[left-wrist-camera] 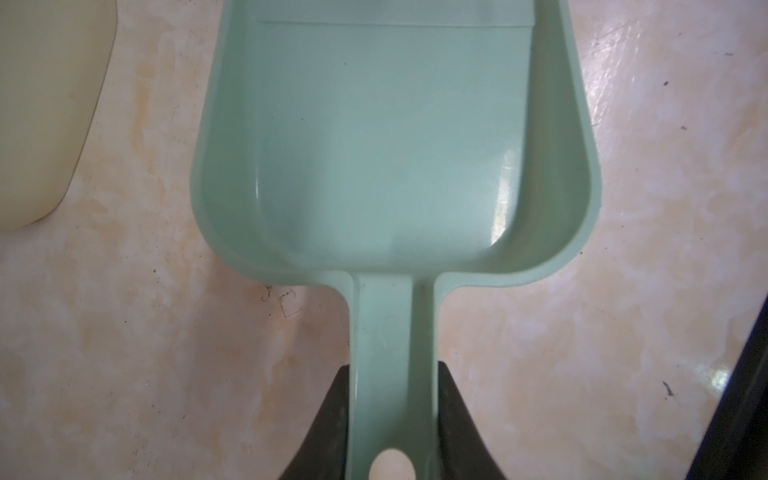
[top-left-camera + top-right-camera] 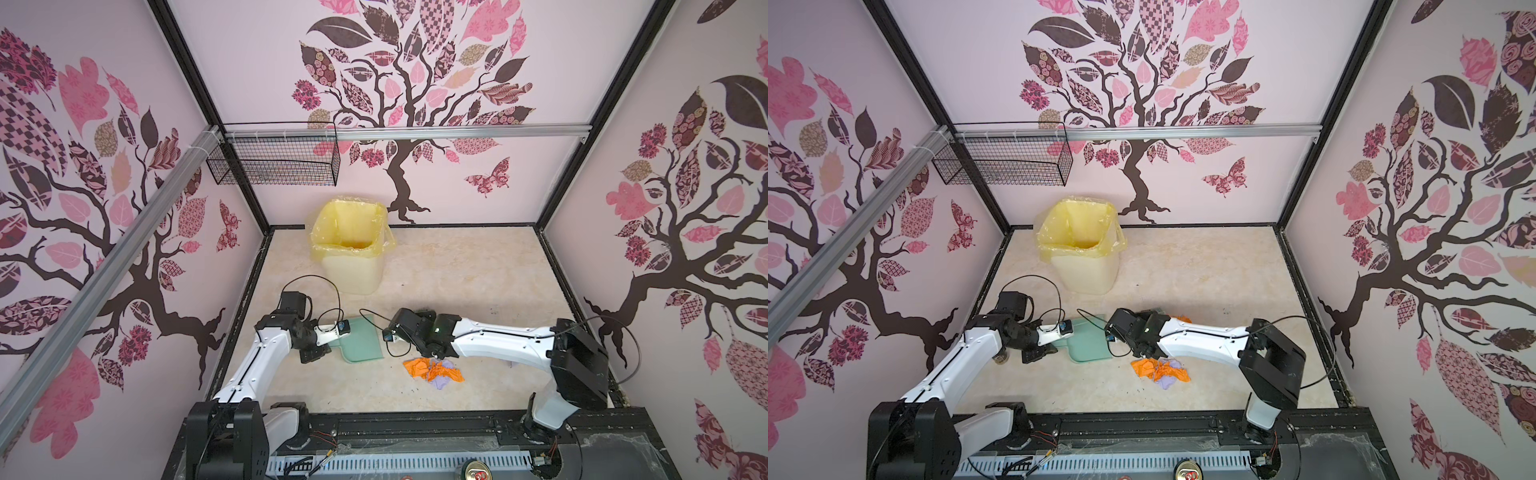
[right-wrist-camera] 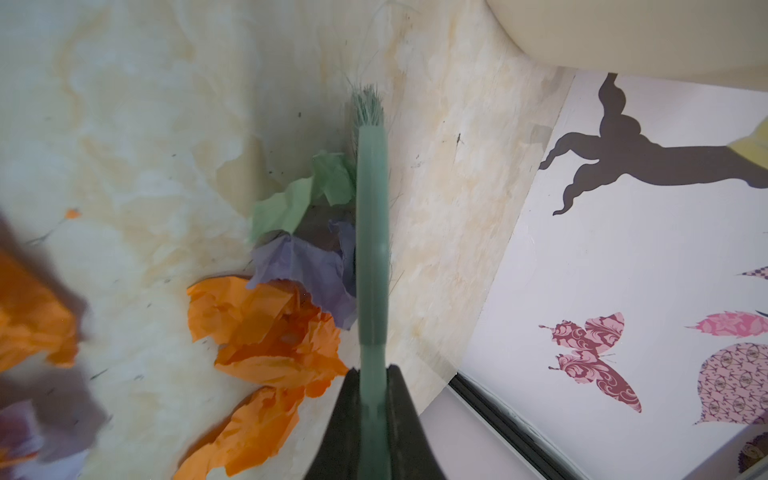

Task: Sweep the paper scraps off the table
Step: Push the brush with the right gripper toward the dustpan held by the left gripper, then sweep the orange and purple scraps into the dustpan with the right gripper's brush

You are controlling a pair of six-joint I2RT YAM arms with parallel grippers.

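Note:
The paper scraps (image 2: 434, 371) lie in an orange and lavender heap on the table (image 2: 478, 282), seen in both top views (image 2: 1160, 371). My right gripper (image 3: 374, 369) is shut on the teal brush (image 3: 372, 232). Its bristles press against green, lavender and orange scraps (image 3: 305, 266). More orange scraps (image 3: 33, 324) lie blurred farther off. My left gripper (image 1: 392, 368) is shut on the handle of the empty teal dustpan (image 1: 390, 145). The dustpan (image 2: 360, 340) lies flat on the table, just left of the heap.
A cream bin (image 2: 353, 266) lined with a yellow bag stands behind the dustpan. A black wire basket (image 2: 274, 162) hangs on the back wall. One orange scrap (image 2: 1183, 319) shows behind the right arm. The black frame (image 2: 559, 266) edges the table.

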